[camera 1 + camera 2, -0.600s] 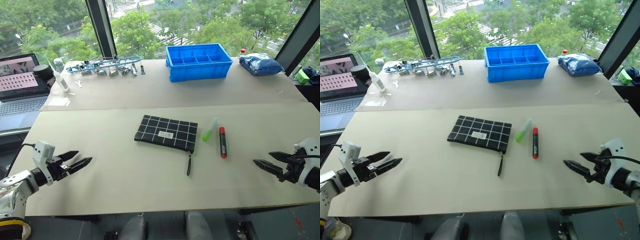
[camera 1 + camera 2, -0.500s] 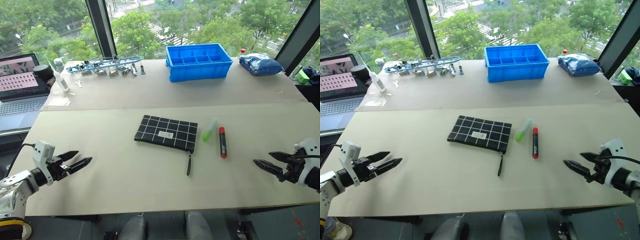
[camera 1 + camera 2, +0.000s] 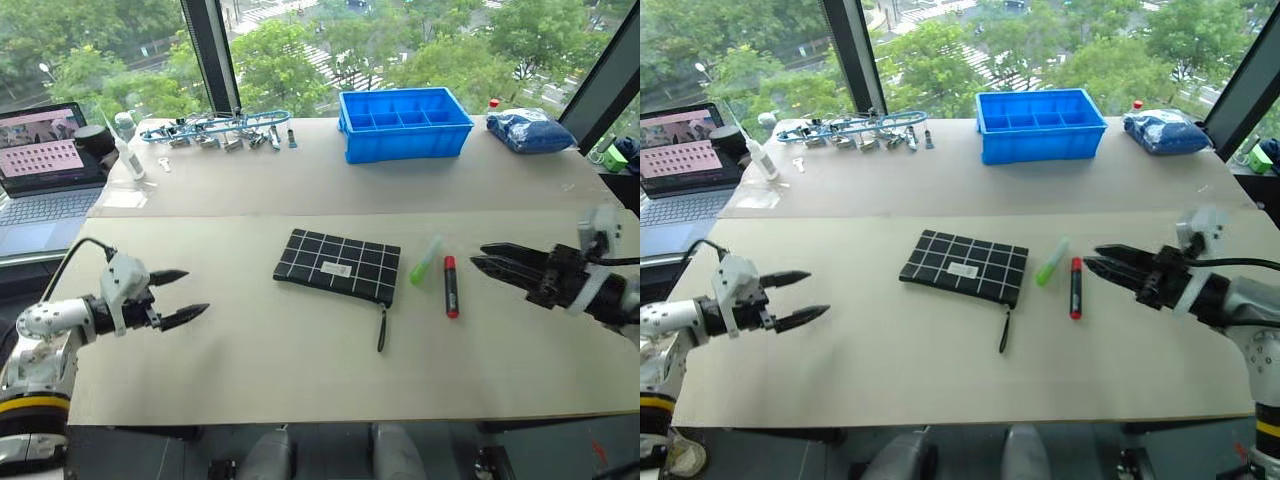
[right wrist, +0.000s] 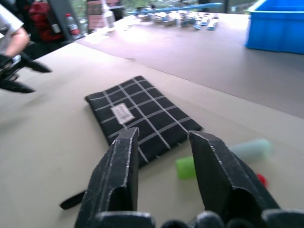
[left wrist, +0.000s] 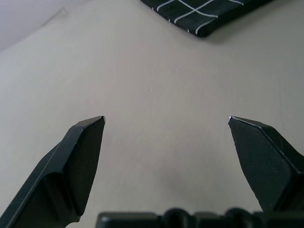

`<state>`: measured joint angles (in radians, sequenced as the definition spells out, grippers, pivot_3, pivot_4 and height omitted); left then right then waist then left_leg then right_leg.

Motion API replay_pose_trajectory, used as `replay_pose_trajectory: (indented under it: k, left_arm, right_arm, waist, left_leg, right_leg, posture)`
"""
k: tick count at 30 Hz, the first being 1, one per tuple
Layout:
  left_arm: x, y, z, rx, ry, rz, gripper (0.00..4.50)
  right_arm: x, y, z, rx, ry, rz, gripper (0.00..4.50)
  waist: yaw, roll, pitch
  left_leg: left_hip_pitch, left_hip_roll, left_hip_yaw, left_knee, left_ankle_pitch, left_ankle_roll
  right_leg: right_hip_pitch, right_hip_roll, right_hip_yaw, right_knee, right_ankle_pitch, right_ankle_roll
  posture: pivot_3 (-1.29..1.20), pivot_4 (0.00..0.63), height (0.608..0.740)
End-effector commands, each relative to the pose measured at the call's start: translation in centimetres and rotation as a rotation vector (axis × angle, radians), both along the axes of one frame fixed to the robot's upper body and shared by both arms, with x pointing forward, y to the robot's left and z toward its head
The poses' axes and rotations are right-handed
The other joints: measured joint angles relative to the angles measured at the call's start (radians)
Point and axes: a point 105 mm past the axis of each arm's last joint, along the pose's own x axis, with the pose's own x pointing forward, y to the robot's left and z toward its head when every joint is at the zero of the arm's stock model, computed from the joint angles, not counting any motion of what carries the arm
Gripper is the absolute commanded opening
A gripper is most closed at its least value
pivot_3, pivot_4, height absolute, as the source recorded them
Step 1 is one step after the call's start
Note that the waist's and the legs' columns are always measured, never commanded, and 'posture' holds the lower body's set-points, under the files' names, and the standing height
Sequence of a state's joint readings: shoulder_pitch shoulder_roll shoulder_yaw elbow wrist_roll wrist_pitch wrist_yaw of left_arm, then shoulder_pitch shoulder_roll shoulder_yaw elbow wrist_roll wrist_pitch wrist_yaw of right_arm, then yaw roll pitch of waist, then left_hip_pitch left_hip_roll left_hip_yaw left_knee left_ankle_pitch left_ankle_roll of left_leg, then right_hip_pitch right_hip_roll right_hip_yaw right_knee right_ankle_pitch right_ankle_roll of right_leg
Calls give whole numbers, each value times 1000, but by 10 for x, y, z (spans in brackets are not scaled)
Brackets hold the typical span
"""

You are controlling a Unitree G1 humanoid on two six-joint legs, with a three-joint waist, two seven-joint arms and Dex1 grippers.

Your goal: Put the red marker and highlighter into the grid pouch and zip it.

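The grid pouch [image 3: 337, 267] lies flat mid-table, its black pull strap [image 3: 381, 328] trailing toward me. Just right of it lies the light-green highlighter [image 3: 424, 260], and beside that the red marker [image 3: 451, 286], both loose on the table. My right gripper [image 3: 478, 258] hovers just right of the marker, pointing left at it. Its fingers [image 4: 124, 161] stand a little apart with nothing between them, and past them the wrist view looks onto the pouch [image 4: 142, 116] and the highlighter [image 4: 223, 154]. My left gripper [image 3: 190, 293] is wide open and empty, well left of the pouch, whose corner [image 5: 209, 14] lies beyond its fingers.
A blue compartment bin [image 3: 405, 122] stands at the back, with a row of small tools [image 3: 220, 130] to its left and a blue bag [image 3: 530, 130] to its right. A laptop [image 3: 45, 160] sits at the far left edge.
Both arms have risen and swung inward. The right gripper has come left, close to the red marker; the left has moved toward the pouch. Pouch and pens lie as before.
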<state>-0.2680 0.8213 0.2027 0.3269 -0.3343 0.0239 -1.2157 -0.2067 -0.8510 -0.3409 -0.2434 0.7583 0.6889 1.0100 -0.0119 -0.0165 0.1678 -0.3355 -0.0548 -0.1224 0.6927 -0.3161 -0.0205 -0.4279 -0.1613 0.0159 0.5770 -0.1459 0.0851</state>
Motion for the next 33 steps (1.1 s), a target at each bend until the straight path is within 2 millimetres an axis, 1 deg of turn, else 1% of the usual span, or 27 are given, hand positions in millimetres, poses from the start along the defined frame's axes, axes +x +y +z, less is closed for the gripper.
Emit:
replay_pose_trajectory:
  k: [1, 2, 3, 4, 5, 6, 7, 8, 10, 11, 12, 13, 17, 21, 23, 25, 29, 33]
  left_arm:
    - [3, -14, 7, 44, -31, -101, 4500]
    - [4, -17, 8, 47, -34, -119, 4500]
    - [5, -20, 8, 54, -34, -134, 4500]
    - [7, -23, 5, 71, -33, -150, 4500]
    - [8, -25, 4, 81, -31, -161, 4500]
    - [9, -27, 2, 88, -30, -168, 4500]
    - [11, -28, 2, 87, -33, -172, 4500]
    - [12, -30, 2, 84, -35, -174, 4500]
    - [16, -34, 2, 80, -47, -183, 4500]
    - [17, -36, 2, 79, -52, -185, 4500]
    - [19, -37, 3, 79, -58, -188, 4500]
    - [20, -38, 3, 78, -62, -188, 4500]
    - [23, -43, 2, 74, -79, -200, 4500]
    - [24, -47, 1, 69, -89, -205, 4500]
    - [24, -48, 2, 67, -93, -206, 4500]
    - [23, -48, 2, 68, -97, -205, 4500]
    - [23, -47, 4, 66, -106, -200, 4500]
    - [23, -47, 5, 66, -110, -196, 4500]
  right_arm:
    - [-6, 46, -8, -37, 21, 182, 461]
    - [-6, 55, -12, -57, 28, 215, 148]
    - [-2, 63, -19, -104, 21, 223, 8]
    - [22, 68, -35, -208, -6, 137, 8]
    - [41, 73, -48, -296, -37, 84, 8]
    - [52, 78, -56, -360, -63, 56, 8]
    - [59, 84, -60, -398, -80, 54, 8]
    - [61, 89, -61, -414, -91, 73, 8]
    - [55, 103, -59, -442, -122, 180, 8]
    - [51, 107, -58, -455, -134, 228, 8]
    - [48, 109, -57, -472, -144, 267, 8]
    - [47, 109, -58, -491, -150, 288, 8]
    - [47, 110, -57, -554, -177, 343, 8]
    - [40, 117, -46, -494, -153, 413, 8]
    - [32, 116, -52, -522, -129, 472, 8]
    - [28, 112, -61, -574, -111, 499, 8]
    - [31, 108, -76, -658, -99, 503, 8]
    - [38, 110, -82, -703, -112, 484, 8]
  waist:
    - [-2, 0, 0]
    - [-2, 0, 0]
    - [-5, 0, 0]
    - [-7, 0, 0]
    - [-13, 0, 0]
    - [-20, -1, 0]
    - [-22, -1, 0]
    - [-22, -2, 0]
    - [-18, -1, 0]
    - [-18, -1, 0]
    - [-19, -1, 0]
    - [-20, -1, 0]
    - [-27, -1, 0]
    - [-31, -2, 0]
    - [-32, -1, 0]
    - [-32, -1, 0]
    - [-31, -2, 0]
    - [-31, -2, 0]
  left_leg:
    - [0, 0, 0, 0, 0, 0]
    - [0, 0, 0, 0, 0, 0]
    - [0, 0, 0, 0, 0, 0]
    - [0, 0, 0, 0, 0, 0]
    - [-1, 0, 0, 0, 0, 0]
    - [0, 0, 0, 0, 0, 0]
    - [0, 0, 0, 0, 0, 0]
    - [-1, 0, 0, 0, 0, 0]
    - [-4, 0, 0, 0, 1, -1]
    - [-7, 0, 0, 0, 1, -2]
    - [-11, 0, 0, 0, 4, -8]
    - [-13, -1, 0, 1, 5, -9]
    - [-15, -2, 0, 2, 3, -9]
    - [-15, -1, 0, 1, 3, -9]
    - [-15, -1, 0, 1, 3, -8]
    - [-15, -1, 0, 1, 3, -8]
    - [-15, -1, 0, 2, 3, -8]
    - [-15, -1, 0, 2, 3, -8]
  right_leg:
    - [0, 0, 0, 0, 0, 0]
    - [0, 0, 0, 0, 0, 0]
    - [0, 0, 0, 0, 0, 0]
    - [-1, 0, 0, 1, 0, 0]
    - [-1, 0, 0, 1, 1, -1]
    - [-1, 1, 0, 1, 1, -1]
    - [-1, 1, 0, 1, 0, 0]
    - [-2, 0, 0, 1, 0, 1]
    - [-7, 0, 0, 2, 2, -3]
    - [-11, 0, 0, 3, 3, -4]
    - [-14, 0, 0, 4, 3, -4]
    - [-15, 0, -1, 3, 3, -4]
    - [-15, -1, -2, 0, 4, -3]
    - [-15, -1, -2, 1, 3, -3]
    - [-15, 0, -2, 1, 3, -3]
    - [-16, 0, -2, 1, 3, -3]
    - [-15, -1, -2, 1, 3, -3]
    - [-15, -1, -2, 1, 3, -3]
  posture:
    - [0, 150, 740]
    - [0, 150, 740]
    - [0, 150, 740]
    - [0, 150, 740]
    - [0, 150, 740]
    - [0, 150, 740]
    - [0, 150, 740]
    - [0, 150, 740]
    - [0, 150, 740]
    - [0, 150, 740]
    - [0, 150, 740]
    - [0, 150, 740]
    - [0, 150, 740]
    - [0, 150, 740]
    - [0, 150, 740]
    - [0, 150, 740]
    - [0, 150, 740]
    - [0, 150, 740]
